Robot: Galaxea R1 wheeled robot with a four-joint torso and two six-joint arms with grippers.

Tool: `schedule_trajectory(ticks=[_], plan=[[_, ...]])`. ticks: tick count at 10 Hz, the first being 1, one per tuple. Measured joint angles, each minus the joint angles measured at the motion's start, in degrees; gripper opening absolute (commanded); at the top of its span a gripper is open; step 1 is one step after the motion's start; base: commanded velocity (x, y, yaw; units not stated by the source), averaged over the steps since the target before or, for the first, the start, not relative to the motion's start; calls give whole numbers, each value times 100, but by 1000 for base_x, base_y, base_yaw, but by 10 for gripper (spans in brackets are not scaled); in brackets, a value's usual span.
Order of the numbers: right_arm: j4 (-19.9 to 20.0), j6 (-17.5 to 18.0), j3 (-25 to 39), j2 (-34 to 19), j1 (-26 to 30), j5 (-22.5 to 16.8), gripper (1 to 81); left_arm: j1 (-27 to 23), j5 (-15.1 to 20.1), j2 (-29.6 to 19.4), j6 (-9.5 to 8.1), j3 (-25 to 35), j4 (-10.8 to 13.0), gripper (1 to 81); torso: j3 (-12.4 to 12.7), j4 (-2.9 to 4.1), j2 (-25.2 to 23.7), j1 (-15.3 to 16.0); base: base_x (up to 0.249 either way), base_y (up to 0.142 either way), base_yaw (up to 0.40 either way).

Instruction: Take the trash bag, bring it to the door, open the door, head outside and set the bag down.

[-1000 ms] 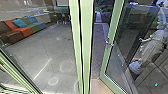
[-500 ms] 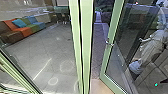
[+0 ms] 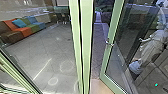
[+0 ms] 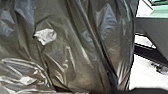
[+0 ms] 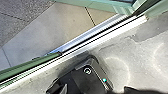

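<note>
Grey paving (image 3: 45,47) is spreading left; a dark plastic trash bag (image 4: 80,47) is bulging by your left wrist, risking snagging if you're clipping the green-framed glass door (image 3: 108,50). Jaws' spread, you cannot tell.

Pale-green upright post (image 3: 86,37), grey tiled floor (image 3: 45,47)

Head view: left of post, low blocky sofa in orange, blue, green, brown (image 3: 25,31). Floor has straight bright streak (image 3: 42,69), round light rings (image 3: 66,66). Right wrist view: long silvery floor strip (image 5: 92,33) between smooth beige paving (image 5: 72,18) and grey floor.
</note>
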Motion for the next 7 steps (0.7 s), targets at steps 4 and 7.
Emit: schedule_trajectory(ticks=[4, 7], plan=[[-300, 0, 171, 1197, -1805, 1232, 811, -13, -6, 41, 0, -35, 11, 10, 2, 0, 0, 0, 0, 0, 0], [-681, -2, -251, 2432, -2559, 1879, 811, -61, 2, 204, 2, -402, 13, 10, 2, 0, 0, 0, 0, 0, 0]])
